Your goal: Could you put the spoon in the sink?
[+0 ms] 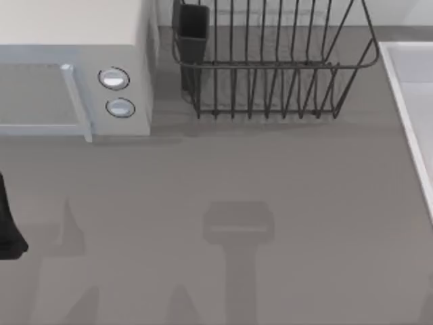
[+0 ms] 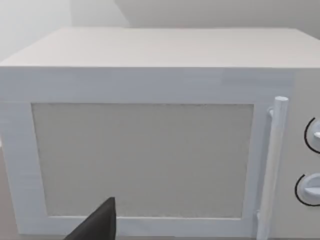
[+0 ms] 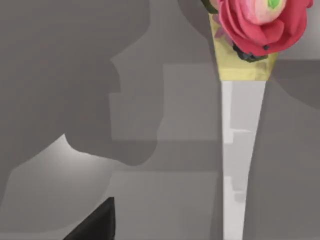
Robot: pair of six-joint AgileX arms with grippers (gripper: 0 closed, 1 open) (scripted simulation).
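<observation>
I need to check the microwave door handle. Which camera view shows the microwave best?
The left wrist view: the microwave faces it squarely, showing door, window, handle and two dials. The top view catches its top and front at the table's left rear, cut off by the edge. The right wrist view looks elsewhere.

Even, soft light; blurry arm shadows fall across the grey surface (image 1: 304,203) toward its near edge.

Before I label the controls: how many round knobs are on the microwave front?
2. The upper knob and the lower knob sit one above the other on the microwave, right of its door handle. No others appear.
</observation>
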